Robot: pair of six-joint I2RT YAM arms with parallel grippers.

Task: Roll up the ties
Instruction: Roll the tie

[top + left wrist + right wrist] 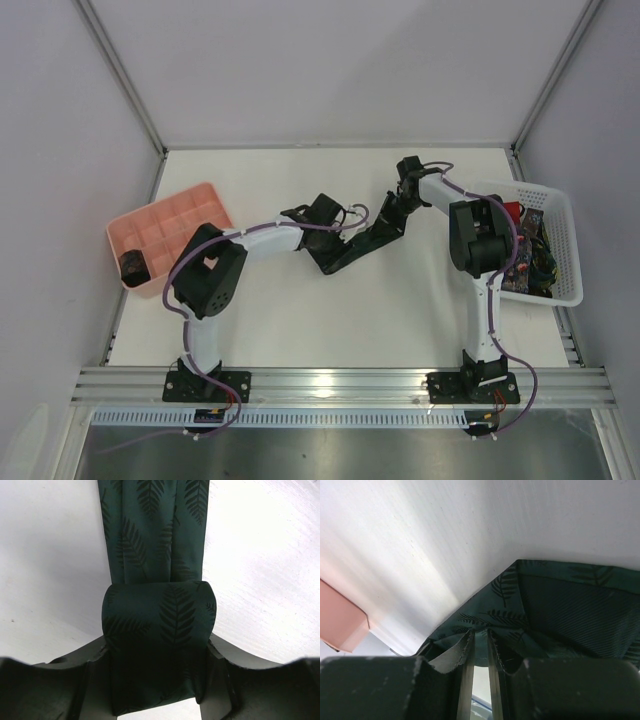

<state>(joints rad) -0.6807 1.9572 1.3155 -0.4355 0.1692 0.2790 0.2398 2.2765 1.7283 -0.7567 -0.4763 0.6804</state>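
Note:
A dark green leaf-patterned tie (365, 235) lies stretched across the middle of the table. My left gripper (330, 257) is shut on its rolled near end; in the left wrist view the roll (157, 625) sits between the fingers (216, 672) and the rest of the strip runs away from them. My right gripper (400, 197) is shut on the tie's far end; in the right wrist view the gripper (480, 640) pinches a bunched fold of the green fabric (555, 615). A small dark rolled tie (133, 267) sits in the pink tray's near-left compartment.
The pink compartment tray (175, 222) stands at the table's left edge; its corner shows in the right wrist view (340, 625). A white lattice basket (562, 250) at the right edge holds more ties, one of them red (511, 212).

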